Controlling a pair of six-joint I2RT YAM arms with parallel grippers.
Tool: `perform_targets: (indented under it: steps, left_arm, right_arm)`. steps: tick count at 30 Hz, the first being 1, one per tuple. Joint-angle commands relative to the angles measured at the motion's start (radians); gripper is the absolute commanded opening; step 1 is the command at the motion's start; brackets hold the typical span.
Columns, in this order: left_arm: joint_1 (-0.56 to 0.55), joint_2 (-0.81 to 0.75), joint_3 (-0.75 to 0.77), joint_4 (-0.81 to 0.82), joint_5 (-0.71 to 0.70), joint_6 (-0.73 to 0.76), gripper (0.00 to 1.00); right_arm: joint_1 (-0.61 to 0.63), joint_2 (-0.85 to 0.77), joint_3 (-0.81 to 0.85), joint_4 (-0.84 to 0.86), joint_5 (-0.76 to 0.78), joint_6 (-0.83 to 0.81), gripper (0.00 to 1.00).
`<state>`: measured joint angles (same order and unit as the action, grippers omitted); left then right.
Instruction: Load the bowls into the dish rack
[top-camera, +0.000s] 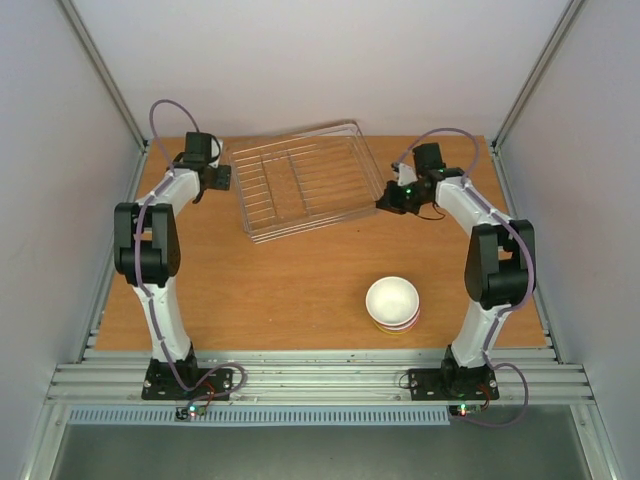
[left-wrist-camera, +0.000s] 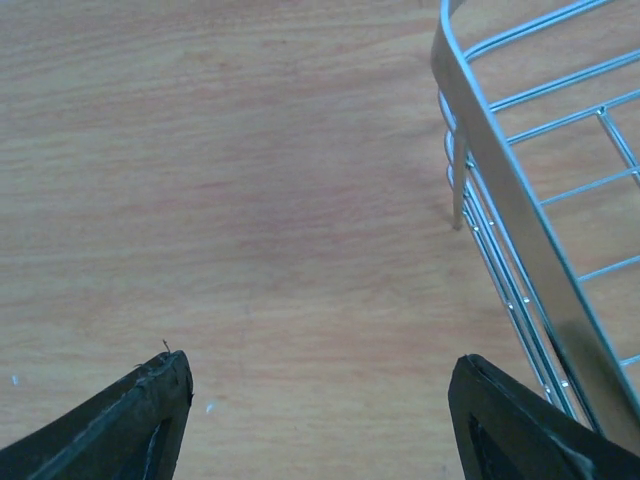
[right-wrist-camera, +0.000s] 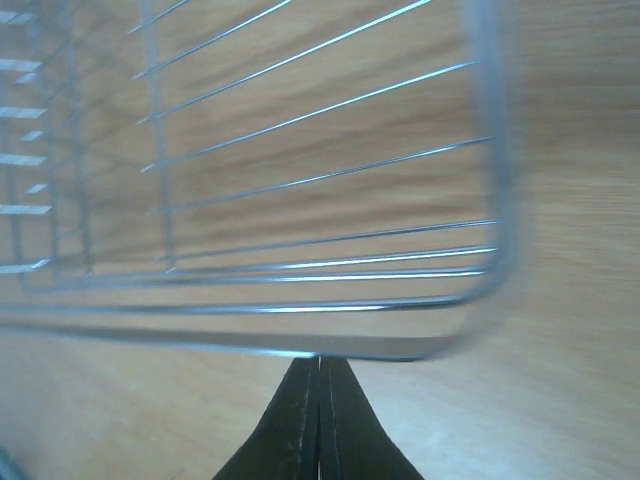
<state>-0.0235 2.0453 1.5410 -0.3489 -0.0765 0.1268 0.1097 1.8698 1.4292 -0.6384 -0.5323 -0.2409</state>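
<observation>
A stack of bowls (top-camera: 392, 300), a plain white one on top, stands on the table at the near right. The dish rack (top-camera: 310, 222), a shallow wire tray, lies at the back centre with nothing in it. My left gripper (top-camera: 218, 177) hangs open just beyond the rack's left side; in the left wrist view the gripper (left-wrist-camera: 322, 365) has bare table between its fingers and the rack's rim (left-wrist-camera: 510, 200) to the right. My right gripper (top-camera: 385, 203) is shut at the rack's right side. In its wrist view the gripper (right-wrist-camera: 320, 360) meets the rim (right-wrist-camera: 250, 335) with its tips.
The wooden table (top-camera: 280, 290) is walled in by white panels left, right and back. An aluminium rail (top-camera: 320, 378) with both arm bases runs along the near edge.
</observation>
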Motion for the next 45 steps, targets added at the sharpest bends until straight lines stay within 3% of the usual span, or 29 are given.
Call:
perform_targets:
  steps: [1,8,14,23,29,37,45]
  left_arm:
    - [-0.016,0.052,0.071,-0.015,-0.014,-0.001,0.72]
    - [-0.016,0.077,0.091,-0.021,-0.026,0.015,0.72]
    - [-0.013,0.055,0.059,-0.010,-0.075,0.035,0.72]
    - [0.011,-0.080,-0.093,0.041,-0.036,0.046,0.73]
    - [0.011,-0.147,-0.177,0.065,-0.024,0.036,0.75]
    - [0.060,-0.197,-0.208,0.070,0.024,-0.006,0.76]
    - [0.059,-0.185,-0.199,0.071,0.028,-0.011,0.76]
  right_arm:
    - [0.088,-0.069,0.005,-0.012,-0.078,-0.043,0.01]
    - [0.153,-0.159,-0.075,-0.013,-0.036,-0.023,0.01]
    - [0.149,-0.173,0.017,-0.060,0.204,-0.033,0.01]
    - [0.109,0.075,0.336,-0.166,0.175,-0.062,0.01]
    - [0.108,0.211,0.446,-0.238,0.265,-0.095,0.01]
    - [0.104,0.213,0.400,-0.262,0.344,-0.095,0.01]
    - [0.109,0.106,0.217,-0.240,0.329,-0.063,0.02]
